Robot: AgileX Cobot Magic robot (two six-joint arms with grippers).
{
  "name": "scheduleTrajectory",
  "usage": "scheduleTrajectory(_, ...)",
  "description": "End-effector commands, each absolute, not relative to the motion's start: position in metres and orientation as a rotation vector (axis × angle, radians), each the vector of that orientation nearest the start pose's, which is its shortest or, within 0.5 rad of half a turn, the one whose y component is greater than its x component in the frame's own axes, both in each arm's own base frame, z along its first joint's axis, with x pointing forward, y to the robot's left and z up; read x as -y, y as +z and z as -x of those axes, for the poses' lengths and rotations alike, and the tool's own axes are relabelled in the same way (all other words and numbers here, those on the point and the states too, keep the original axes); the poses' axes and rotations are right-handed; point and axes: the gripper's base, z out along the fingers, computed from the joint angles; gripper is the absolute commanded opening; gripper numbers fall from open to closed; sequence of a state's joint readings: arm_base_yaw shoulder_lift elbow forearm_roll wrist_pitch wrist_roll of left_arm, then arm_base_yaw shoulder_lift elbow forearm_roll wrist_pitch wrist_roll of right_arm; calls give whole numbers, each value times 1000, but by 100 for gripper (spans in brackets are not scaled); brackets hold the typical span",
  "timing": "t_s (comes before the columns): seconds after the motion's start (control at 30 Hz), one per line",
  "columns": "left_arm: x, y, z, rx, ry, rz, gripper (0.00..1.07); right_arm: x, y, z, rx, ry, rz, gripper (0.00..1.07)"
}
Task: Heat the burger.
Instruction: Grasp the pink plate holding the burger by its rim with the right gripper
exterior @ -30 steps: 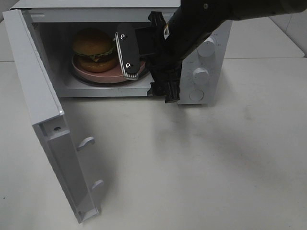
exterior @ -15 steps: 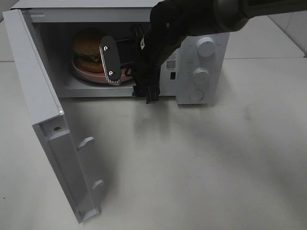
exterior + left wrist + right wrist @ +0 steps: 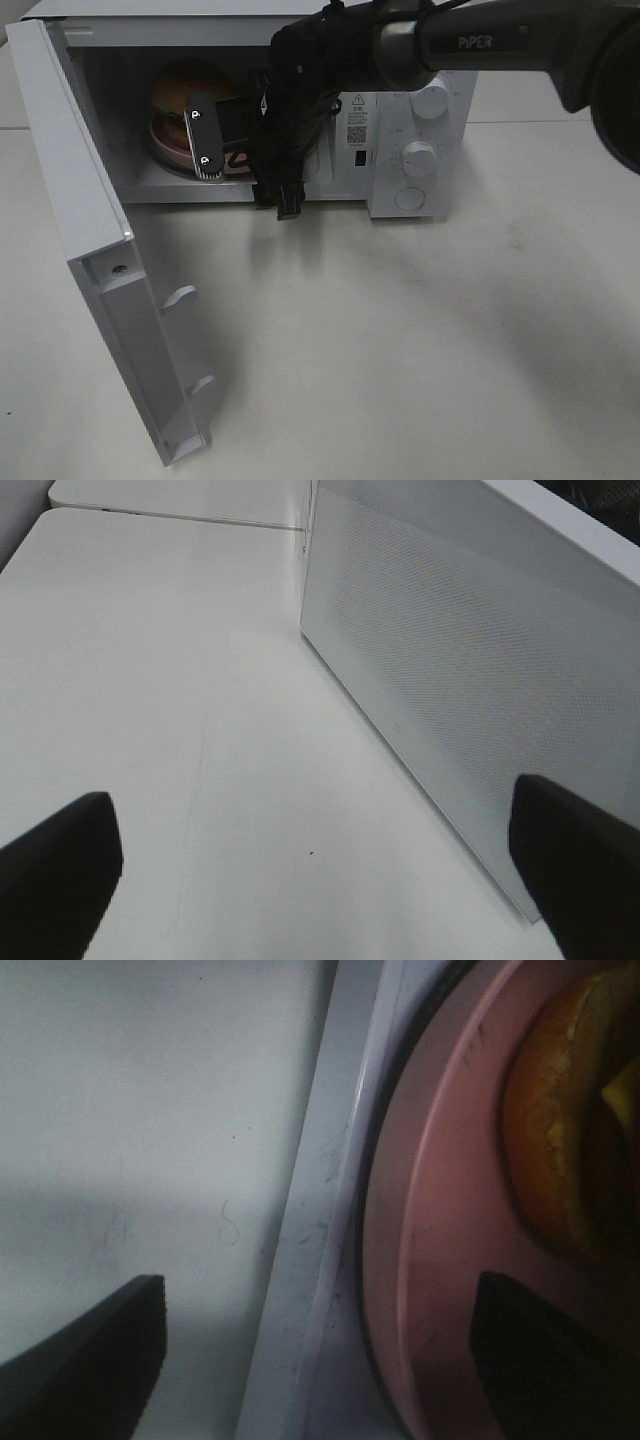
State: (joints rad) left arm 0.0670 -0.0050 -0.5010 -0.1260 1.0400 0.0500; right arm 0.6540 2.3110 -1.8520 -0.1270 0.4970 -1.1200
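The burger [image 3: 182, 88], with its golden-brown bun, sits on a pink plate [image 3: 168, 150] inside the open microwave [image 3: 150, 30]. My right gripper [image 3: 245, 172] hangs open at the oven's mouth, one white-padded finger [image 3: 203, 140] in front of the burger and plate, the other finger low at the sill. The right wrist view shows the pink plate [image 3: 440, 1210] and the burger [image 3: 560, 1140] close up. There the right gripper [image 3: 320, 1360] straddles the oven's front sill [image 3: 320, 1220] and the plate's rim without gripping. My left gripper [image 3: 315, 880] is open over bare table.
The microwave door [image 3: 90, 230] stands swung wide to the left, reaching toward the table's front. Two knobs [image 3: 430, 100] and a button are on the control panel at the right. A white perforated microwave panel [image 3: 480, 660] stands just beside the left gripper.
My right arm has swung left across the microwave's opening, carrying the open gripper from the plate's right side to in front of the burger. The control panel is now uncovered.
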Motion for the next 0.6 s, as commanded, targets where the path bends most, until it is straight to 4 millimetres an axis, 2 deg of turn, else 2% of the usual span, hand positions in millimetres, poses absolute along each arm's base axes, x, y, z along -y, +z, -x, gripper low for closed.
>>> scheduleTrajectory(0.03, 11, 278, 7, -1992, -87, 22, 98, -317, 166, -422, -1469, -328, 1973, 81)
scheduleTrajectory(0.43, 11, 278, 7, -1992, -87, 22, 98, -330, 154, -436, -1467, -310, 1942, 79)
scheduleTrajectory(0.5, 11, 278, 7, -1992, -87, 22, 98, -330, 153, -439, -1432, -326, 1962, 71)
scheduleTrajectory(0.6, 11, 278, 7, -1992, -87, 22, 98, -331, 152, -439, -1430, -323, 1966, 68)
